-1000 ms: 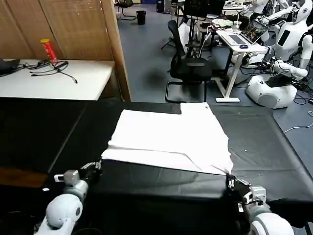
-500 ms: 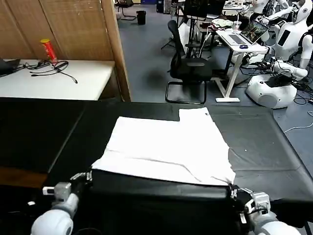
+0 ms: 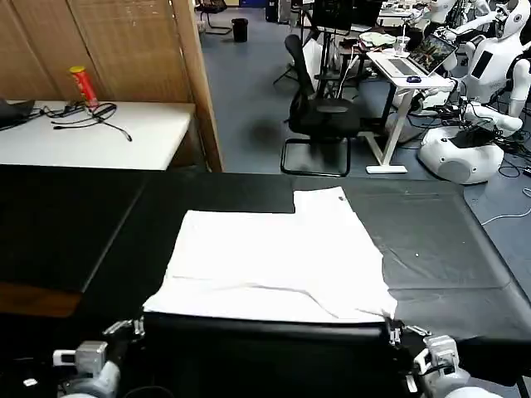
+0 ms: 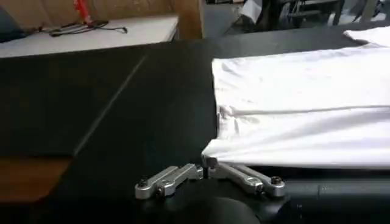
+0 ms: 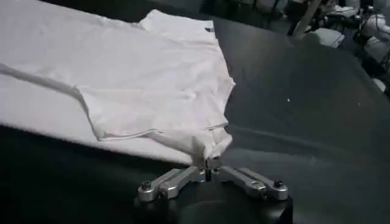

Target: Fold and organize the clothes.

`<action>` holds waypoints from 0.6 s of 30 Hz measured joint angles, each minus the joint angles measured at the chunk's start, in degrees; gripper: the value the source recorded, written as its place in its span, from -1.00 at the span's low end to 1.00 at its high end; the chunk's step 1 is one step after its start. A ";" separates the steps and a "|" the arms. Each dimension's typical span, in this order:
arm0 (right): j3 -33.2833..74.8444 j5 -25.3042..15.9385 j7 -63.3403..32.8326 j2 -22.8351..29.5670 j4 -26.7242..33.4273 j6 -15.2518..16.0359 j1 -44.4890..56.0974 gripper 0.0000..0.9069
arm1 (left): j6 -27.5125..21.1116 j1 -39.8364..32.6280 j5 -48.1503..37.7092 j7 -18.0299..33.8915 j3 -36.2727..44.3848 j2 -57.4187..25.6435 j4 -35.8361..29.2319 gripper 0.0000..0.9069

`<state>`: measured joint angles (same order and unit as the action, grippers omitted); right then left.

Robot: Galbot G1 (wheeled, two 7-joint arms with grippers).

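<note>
Both end effectors (image 4: pixel 207 163) (image 5: pixel 207 171) pinch T-shirt (image 3: pixel 274 261) near corners.

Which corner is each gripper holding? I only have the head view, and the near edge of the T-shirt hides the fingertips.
Observer: The left wrist view shows the left gripper shut on the T-shirt at its near corner, right at the table's front edge.
Operator: And the other arm?
Observer: The right wrist view shows the right gripper pinching a bunched fold at the opposite near corner.
Operator: Is the cloth flat near that pinch?
Observer: No; a doubled flap with a curved hem overlaps the lower layer there, on the black table covering.
</note>
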<state>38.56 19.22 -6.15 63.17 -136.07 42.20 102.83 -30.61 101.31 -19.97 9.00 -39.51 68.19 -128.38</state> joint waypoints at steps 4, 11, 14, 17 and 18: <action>1.06 1.22 0.28 0.70 -1.82 0.00 1.38 0.94 | -1.69 -0.36 1.41 -2.75 -0.80 -0.47 -1.11 0.94; 3.63 10.00 0.38 -0.36 -2.26 -0.78 -2.92 0.94 | -2.10 -1.99 -0.11 -2.94 -3.17 -1.90 -3.38 0.94; 2.73 12.47 -0.37 -1.23 1.06 -3.68 -10.18 0.94 | -4.10 -5.81 -4.82 -0.44 -2.73 -3.04 -3.13 0.94; 0.73 12.91 -0.37 -1.90 6.44 -5.26 -18.78 0.94 | -4.00 -12.14 -10.53 2.10 -1.08 -4.39 -0.90 0.94; -0.19 12.94 -0.35 -2.17 8.36 -5.62 -21.62 0.94 | -3.81 -14.45 -12.11 2.61 -0.39 -4.98 0.26 0.94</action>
<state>38.37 32.16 -6.50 61.00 -127.71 36.58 81.21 -34.42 86.86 -32.08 11.61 -39.90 63.21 -128.12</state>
